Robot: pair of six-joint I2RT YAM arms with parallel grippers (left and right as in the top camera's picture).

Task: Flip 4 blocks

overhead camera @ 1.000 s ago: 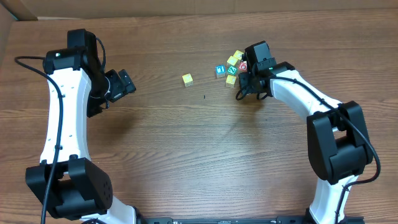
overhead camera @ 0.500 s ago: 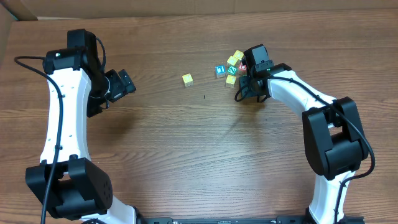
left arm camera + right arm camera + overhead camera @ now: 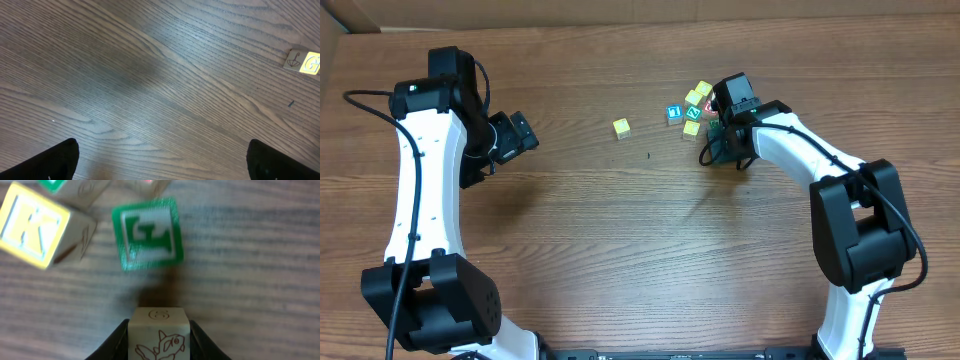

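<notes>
The right end effector [image 3: 160, 343] is clamped on a cream block [image 3: 159, 324]. Just ahead of it on the tabletop [image 3: 250, 280] lies a green-faced block [image 3: 147, 234], with a yellow K block [image 3: 35, 226] ahead-left. The left end effector [image 3: 160, 161] gapes wide apart, a yellow G block [image 3: 306, 63] well ahead-right.

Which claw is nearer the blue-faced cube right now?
Right. The right claw, gripping a cream block, sits close by on the right of the blue-faced cube; the left claw hangs open far off to its left.
</notes>
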